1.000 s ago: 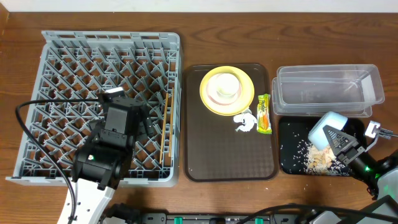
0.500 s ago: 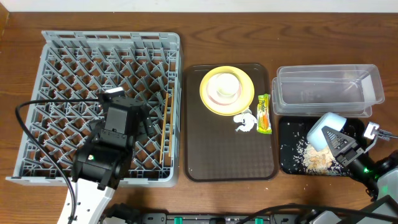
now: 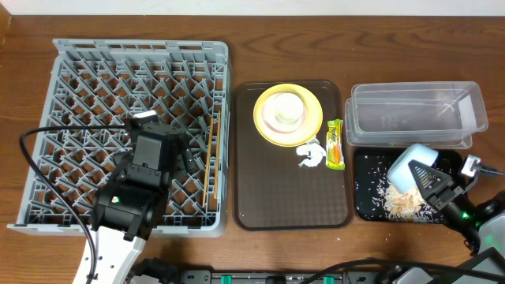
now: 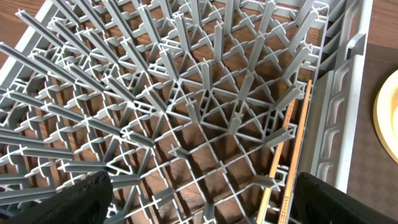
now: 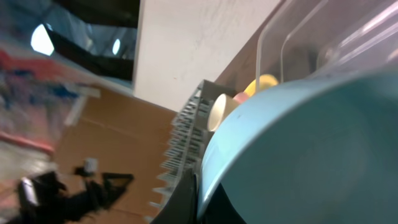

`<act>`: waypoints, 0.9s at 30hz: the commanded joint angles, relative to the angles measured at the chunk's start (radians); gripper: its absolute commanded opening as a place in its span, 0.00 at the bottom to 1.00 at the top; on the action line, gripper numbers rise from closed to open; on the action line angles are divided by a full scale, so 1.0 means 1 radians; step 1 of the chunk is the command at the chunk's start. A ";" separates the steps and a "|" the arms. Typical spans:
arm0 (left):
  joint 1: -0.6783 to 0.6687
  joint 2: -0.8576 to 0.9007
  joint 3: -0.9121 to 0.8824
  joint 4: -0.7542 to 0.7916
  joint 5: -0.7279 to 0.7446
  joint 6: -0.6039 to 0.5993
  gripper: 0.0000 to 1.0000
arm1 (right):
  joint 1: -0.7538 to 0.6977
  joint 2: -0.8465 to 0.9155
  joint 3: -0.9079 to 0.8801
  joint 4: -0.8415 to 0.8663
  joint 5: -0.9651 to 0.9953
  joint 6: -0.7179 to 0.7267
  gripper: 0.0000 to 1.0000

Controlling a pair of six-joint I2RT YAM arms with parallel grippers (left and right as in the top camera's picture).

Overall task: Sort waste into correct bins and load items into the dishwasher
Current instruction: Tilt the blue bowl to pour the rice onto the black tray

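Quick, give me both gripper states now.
Left gripper: open, empty, above the grey plastic dish rack.
Right gripper: shut on the light blue bowl.

A grey dish rack fills the desk's left side, with thin wooden chopsticks lying along its right wall. On the brown tray, a cream cup sits on a yellow plate at the far edge. A crumpled tissue and a yellow-green wrapper lie just beside the plate. At the desk's right edge, a clear tub stands behind a black tray, where rice crumbs lie strewn under a tipped light blue bowl.
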 commanded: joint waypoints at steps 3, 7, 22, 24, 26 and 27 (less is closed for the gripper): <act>0.005 0.001 0.018 -0.003 -0.013 -0.009 0.94 | -0.016 -0.012 -0.001 0.047 -0.027 0.026 0.01; 0.005 0.001 0.018 -0.003 -0.013 -0.009 0.94 | -0.017 -0.012 -0.001 0.050 -0.039 0.052 0.01; 0.005 0.001 0.018 -0.003 -0.013 -0.009 0.94 | -0.014 -0.014 0.002 0.018 0.003 0.237 0.01; 0.005 0.001 0.018 -0.003 -0.013 -0.009 0.94 | -0.003 -0.018 0.011 0.002 0.047 0.254 0.01; 0.005 0.001 0.018 -0.003 -0.013 -0.009 0.94 | 0.026 -0.035 0.035 -0.025 0.169 0.253 0.01; 0.005 0.001 0.018 -0.003 -0.013 -0.009 0.94 | 0.046 -0.046 0.052 -0.047 0.249 0.253 0.01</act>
